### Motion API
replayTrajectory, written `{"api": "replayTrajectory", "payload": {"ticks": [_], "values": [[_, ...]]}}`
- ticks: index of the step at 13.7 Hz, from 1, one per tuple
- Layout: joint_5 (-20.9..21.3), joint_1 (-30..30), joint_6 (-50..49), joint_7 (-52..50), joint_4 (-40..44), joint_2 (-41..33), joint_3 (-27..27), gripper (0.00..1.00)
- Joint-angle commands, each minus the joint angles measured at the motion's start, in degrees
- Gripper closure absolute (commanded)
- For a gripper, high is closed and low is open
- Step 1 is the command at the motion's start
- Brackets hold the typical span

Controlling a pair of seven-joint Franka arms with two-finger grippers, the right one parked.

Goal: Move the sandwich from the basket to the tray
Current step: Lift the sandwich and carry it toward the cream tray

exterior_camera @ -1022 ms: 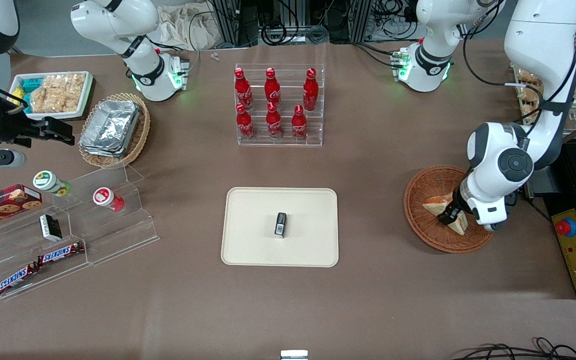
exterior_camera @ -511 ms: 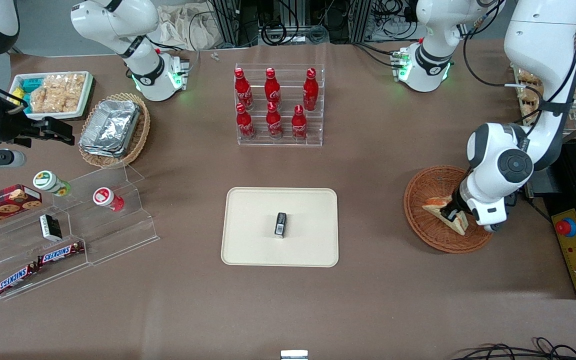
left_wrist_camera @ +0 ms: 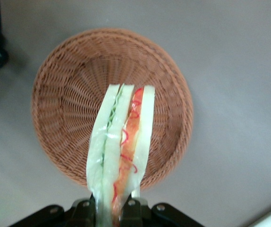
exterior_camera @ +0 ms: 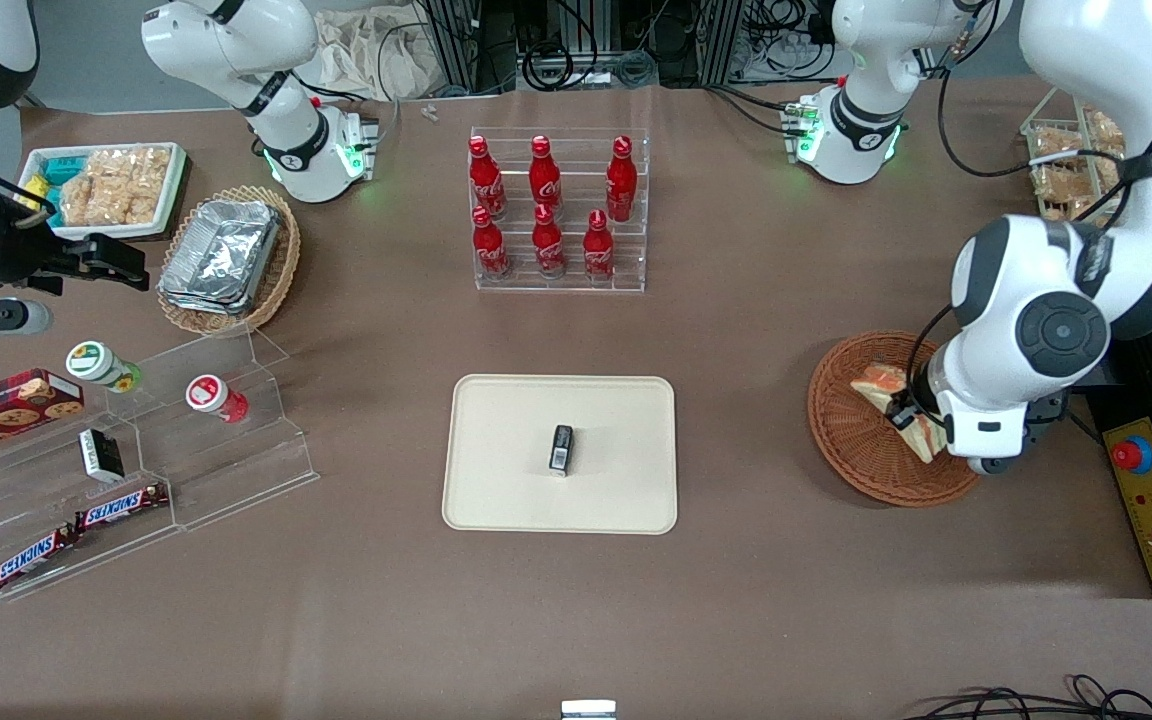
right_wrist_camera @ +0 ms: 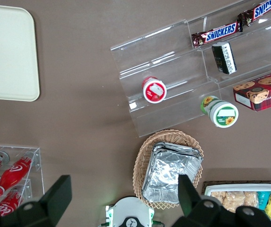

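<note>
At the right of the front frame, the end effector (exterior_camera: pixel 904 415) is clamped on the sandwich (exterior_camera: pixel 891 396), holding it raised above the basket (exterior_camera: pixel 851 445); the wrist view shows the wedge (left_wrist_camera: pixel 121 151) clear of the weave (left_wrist_camera: pixel 69 94). The tray (exterior_camera: pixel 506 480) sits at frame centre on the tabletop (exterior_camera: pixel 736 600), carrying a small dark packet (exterior_camera: pixel 562 448).

Pale sandwich (left_wrist_camera: pixel 121 146) with red, orange and green layers (held by the black gripper (left_wrist_camera: pixel 111 208)) above a reddish-brown woven basket (left_wrist_camera: pixel 69 85)
</note>
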Motion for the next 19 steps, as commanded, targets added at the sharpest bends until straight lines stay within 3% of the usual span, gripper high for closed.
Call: {"api": "replayTrajectory", "payload": {"ticks": [1,5,7,13,16,19], "values": [[0.12,-0.33,-11.38,6.75,12.34,1.42,-4.21,1.00],[-1.02,-1.64,-11.68,11.60,16.95,3.95,-13.00,1.00],[-0.93,-6.20,-11.50,11.25,18.00,6.42,-13.46,1.00],[5.21,-19.12,0.87,6.69,18.62,17.49,-13.11,1.00],[12.93,-21.24,6.33,1.41,18.53,22.32,-13.11,1.00],[17.07,-22.22,8.27,1.23,18.10,24.44,-13.11,1.00]]}}
